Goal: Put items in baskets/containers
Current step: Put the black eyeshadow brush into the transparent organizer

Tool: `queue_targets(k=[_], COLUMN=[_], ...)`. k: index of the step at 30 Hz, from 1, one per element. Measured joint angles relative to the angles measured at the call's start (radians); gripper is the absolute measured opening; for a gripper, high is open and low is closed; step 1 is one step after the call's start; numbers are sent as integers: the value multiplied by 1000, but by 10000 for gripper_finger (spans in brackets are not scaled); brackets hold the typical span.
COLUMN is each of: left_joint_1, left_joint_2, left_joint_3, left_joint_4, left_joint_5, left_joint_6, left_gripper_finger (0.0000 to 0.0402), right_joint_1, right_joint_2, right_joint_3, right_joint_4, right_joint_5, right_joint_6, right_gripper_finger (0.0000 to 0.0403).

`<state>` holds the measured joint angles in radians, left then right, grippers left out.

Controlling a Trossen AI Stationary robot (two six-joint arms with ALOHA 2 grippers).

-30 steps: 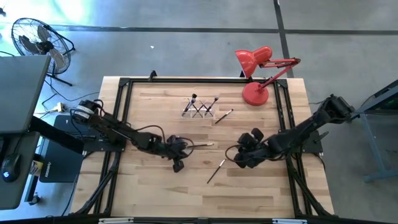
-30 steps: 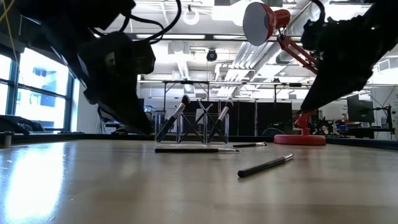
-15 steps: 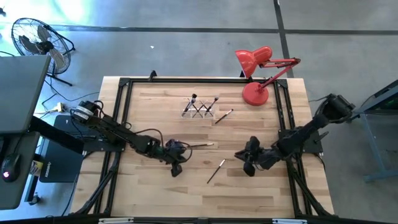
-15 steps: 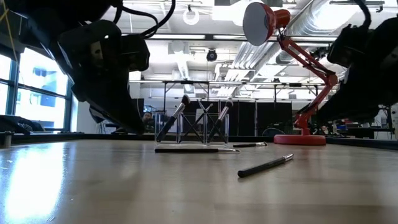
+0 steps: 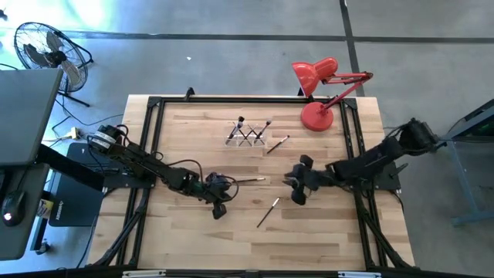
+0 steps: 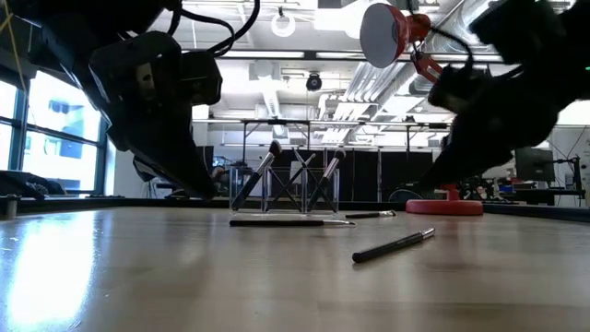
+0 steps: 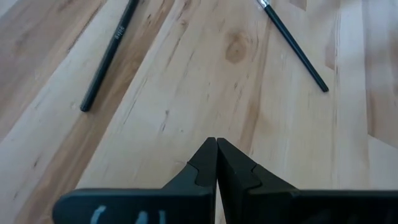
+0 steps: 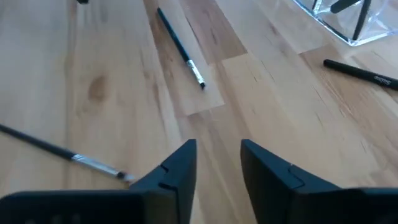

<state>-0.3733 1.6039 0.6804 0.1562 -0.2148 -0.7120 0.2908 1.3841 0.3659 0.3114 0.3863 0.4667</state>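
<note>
Clear holder (image 5: pixel 247 136) stands toward the far middle of the worktop (image 5: pixel 193 232), pale wood planks inside a black frame; I count a few brushes propped in it, crossing each other, dark tips up (image 6: pixel 274 148). One brush (image 5: pixel 278 144) lies just beside the holder on the lamp side. Another brush (image 5: pixel 245 180) lies flat near mid-worktop, just off my left hand (image 5: pixel 219 202), which hangs low over the wood, clenched on nothing, fingers (image 7: pixel 216 163) pressed together. A third brush (image 5: pixel 268 211) lies slantwise nearer the front edge, between the two arms. My right hand (image 5: pixel 299 188) hovers above the wood close to that brush, fingers (image 8: pixel 180 165) apart and empty. Red desk lamp (image 5: pixel 318 86) sits on its round base at the far right corner. Beyond the worktop: grey concrete floor, a floor fan (image 5: pixel 46 50) at the far left, a dark desk (image 5: pixel 23 116) beside the left arm. The low view shows a big hall with ceiling ducts and bright windows on one side.
</note>
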Motion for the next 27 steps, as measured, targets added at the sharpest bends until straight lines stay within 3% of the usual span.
queue_targets(k=[9,18,27], left_joint_1=[0,0,0], left_joint_2=[0,0,0], left_joint_3=[0,1,0], left_joint_4=[0,-4,-19], left_joint_5=[-33,-57,-66], left_joint_6=[8,11,11], left_gripper_finger=[0,0,0], right_joint_1=[-168,-237,-245], right_joint_2=[141,373,424], right_joint_3=[96,261,312], right_joint_4=[0,8,-7], right_joint_5=[-250,-330,-332], right_joint_6=[-197,-320,-419], right_gripper_finger=[144,144,121])
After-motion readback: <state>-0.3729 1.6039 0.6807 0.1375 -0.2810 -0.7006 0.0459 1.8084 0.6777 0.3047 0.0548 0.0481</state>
